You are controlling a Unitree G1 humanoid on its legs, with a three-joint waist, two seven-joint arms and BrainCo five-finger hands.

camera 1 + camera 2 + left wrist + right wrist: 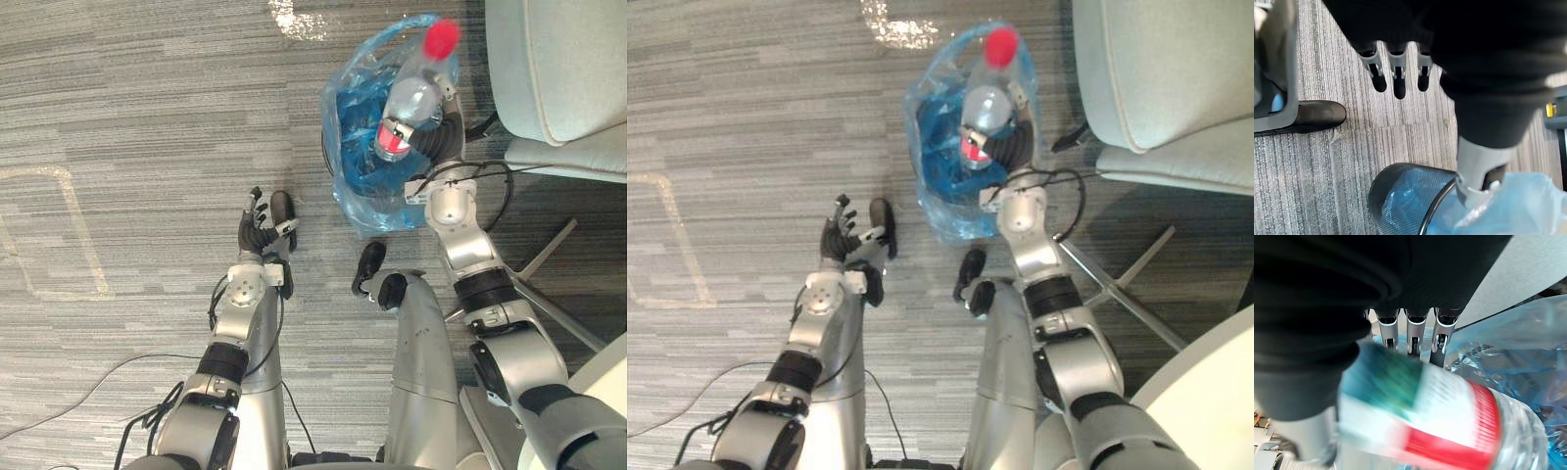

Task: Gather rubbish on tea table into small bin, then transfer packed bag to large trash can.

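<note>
A small black mesh bin (pixel 1396 196) lined with a blue plastic bag (pixel 358 181) stands on the carpet ahead of me. Directly above its mouth my right hand (pixel 438 132) is opening around a clear plastic bottle (pixel 411 98) with a red cap and a red, white and green label. The bottle (pixel 1449 416) lies across the palm in front of the fingers (pixel 1415 333), with crumpled blue bag (pixel 1513 347) just beyond. My left hand (pixel 257 230) hangs open above the carpet to the left of the bin, holding nothing, its fingers (pixel 1399 73) relaxed.
A pale grey-green armchair (pixel 558 69) stands right beside the bin, the white table's thin metal legs (pixel 549 294) angling over the floor near my right arm. A white table edge (pixel 1205 392) fills the lower right. Pale tape lines (pixel 59 225) mark the carpet at left.
</note>
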